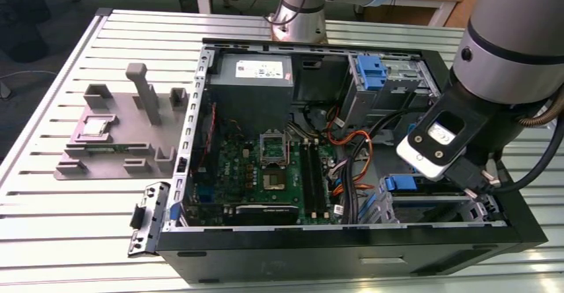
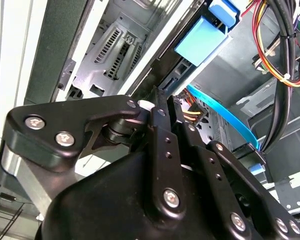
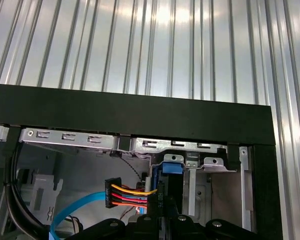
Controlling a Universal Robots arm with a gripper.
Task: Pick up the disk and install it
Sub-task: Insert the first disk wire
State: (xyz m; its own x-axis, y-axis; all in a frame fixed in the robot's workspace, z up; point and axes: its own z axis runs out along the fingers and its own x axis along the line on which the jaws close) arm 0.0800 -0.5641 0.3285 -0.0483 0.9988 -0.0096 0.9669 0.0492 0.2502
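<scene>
The gripper (image 2: pixel 157 107) is low in the computer case (image 1: pixel 352 253) by the blue disk (image 3: pixel 173 167), keeping still; I cannot tell how the fingers sit.

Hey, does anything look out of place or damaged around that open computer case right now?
Nothing looks damaged or spilled. The computer case lies open on the slatted table, cables draped loosely inside, and the gripper is down by the drive cage.

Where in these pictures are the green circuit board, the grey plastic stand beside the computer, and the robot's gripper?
Green circuit board (image 1: pixel 264 167): exterior view, its middle.
Grey plastic stand (image 1: pixel 123 131): exterior view, its flat base.
Black metal gripper (image 2: pixel 157 100): second wrist view, its fingertips.
</scene>
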